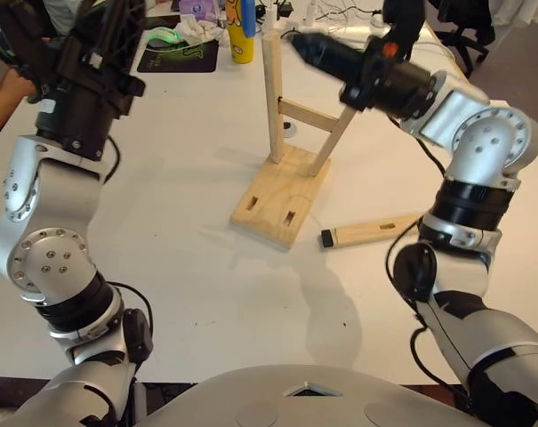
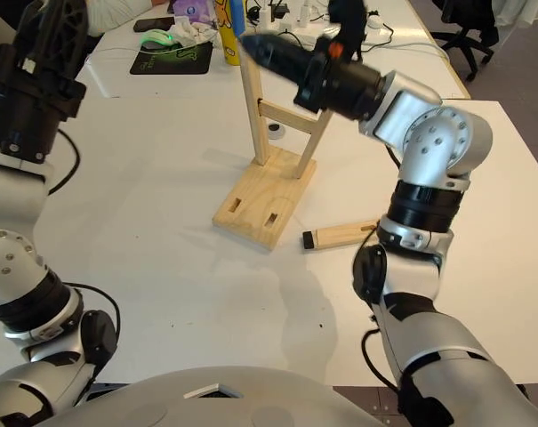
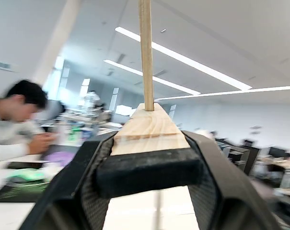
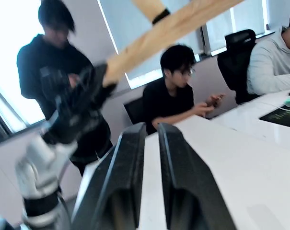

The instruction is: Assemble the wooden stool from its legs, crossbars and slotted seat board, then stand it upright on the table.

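Observation:
The slotted seat board (image 1: pixel 270 203) lies flat mid-table. One leg (image 1: pixel 272 98) stands upright in it and a second leg (image 1: pixel 333 138) leans outward, with a crossbar (image 1: pixel 306 114) joining them. A loose leg (image 1: pixel 371 233) lies on the table to the board's right. My right gripper (image 1: pixel 295 40) hovers beside the top of the upright leg, shut with nothing between its fingers (image 4: pixel 135 182). My left gripper (image 3: pixel 148 143) is raised high at the far left, shut on the end of another wooden leg (image 3: pixel 148 127) that has a thin crossbar (image 3: pixel 145 52) sticking out of it.
A yellow bottle (image 1: pixel 240 31) stands at the back of the table behind the stool parts. Left of it lies a dark mouse pad (image 1: pixel 187 58) with a green mouse (image 1: pixel 162 36). Cables (image 1: pixel 340 13) trail along the back edge. Bare tabletop (image 1: pixel 188 294) stretches in front of the board.

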`<state>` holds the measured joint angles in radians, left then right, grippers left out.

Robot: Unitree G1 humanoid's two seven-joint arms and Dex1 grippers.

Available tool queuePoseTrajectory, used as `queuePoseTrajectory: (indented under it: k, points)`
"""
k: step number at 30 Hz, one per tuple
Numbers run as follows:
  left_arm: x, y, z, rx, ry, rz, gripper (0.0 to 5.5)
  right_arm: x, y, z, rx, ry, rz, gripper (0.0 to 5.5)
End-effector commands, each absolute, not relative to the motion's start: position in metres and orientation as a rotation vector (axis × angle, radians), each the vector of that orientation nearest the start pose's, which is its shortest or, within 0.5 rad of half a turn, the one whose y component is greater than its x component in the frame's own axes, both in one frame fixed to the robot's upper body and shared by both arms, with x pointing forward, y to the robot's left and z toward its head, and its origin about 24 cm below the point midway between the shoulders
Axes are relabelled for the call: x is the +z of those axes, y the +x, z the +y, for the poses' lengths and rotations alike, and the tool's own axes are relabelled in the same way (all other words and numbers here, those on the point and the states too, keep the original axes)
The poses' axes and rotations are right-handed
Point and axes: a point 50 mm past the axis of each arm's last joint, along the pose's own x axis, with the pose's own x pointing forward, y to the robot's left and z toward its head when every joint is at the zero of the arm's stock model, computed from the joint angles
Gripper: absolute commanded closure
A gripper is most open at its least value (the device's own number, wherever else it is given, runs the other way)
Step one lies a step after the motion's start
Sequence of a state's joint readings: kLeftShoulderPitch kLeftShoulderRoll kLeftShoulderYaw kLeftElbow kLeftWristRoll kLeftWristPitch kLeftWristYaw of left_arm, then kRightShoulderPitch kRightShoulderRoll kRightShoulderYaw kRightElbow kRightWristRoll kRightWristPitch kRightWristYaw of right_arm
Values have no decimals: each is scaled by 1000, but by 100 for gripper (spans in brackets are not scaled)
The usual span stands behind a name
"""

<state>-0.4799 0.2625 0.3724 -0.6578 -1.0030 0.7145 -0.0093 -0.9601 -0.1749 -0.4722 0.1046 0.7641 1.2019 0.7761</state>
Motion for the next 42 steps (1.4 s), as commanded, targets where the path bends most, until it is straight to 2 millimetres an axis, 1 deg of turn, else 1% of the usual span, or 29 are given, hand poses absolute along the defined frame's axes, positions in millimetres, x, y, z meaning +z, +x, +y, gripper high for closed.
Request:
queuePoseTrajectory:
  k: [1,4,8,12,17,21,33,37,40,41,42]
  points:
    - [280,231,142,-741,-590,-506,349,269,335,-128,1238,919,-21,411]
    - [283,229,135,-800,-684,-489,349,272,337,-131,1263,1063,-52,367]
    - [285,229,132,-838,-784,-466,349,277,327,-144,1380,1138,-98,304]
    - [284,228,133,-858,-817,-441,349,285,321,-150,1440,1152,-134,250]
    - [283,226,133,-881,-837,-416,348,289,320,-149,1422,1147,-132,164]
    - [277,226,130,-889,-833,-385,349,294,322,-144,1413,1149,-153,123]
    - [267,228,121,-911,-821,-340,348,310,322,-134,1447,1175,-197,123]
    - [266,229,120,-910,-817,-339,349,311,322,-135,1451,1173,-206,178]
    - [266,229,119,-909,-816,-341,349,311,322,-136,1454,1169,-209,232]
    - [265,229,119,-910,-815,-341,349,312,321,-136,1454,1170,-211,240]
    - [265,229,119,-910,-815,-341,349,312,321,-137,1455,1171,-212,265]
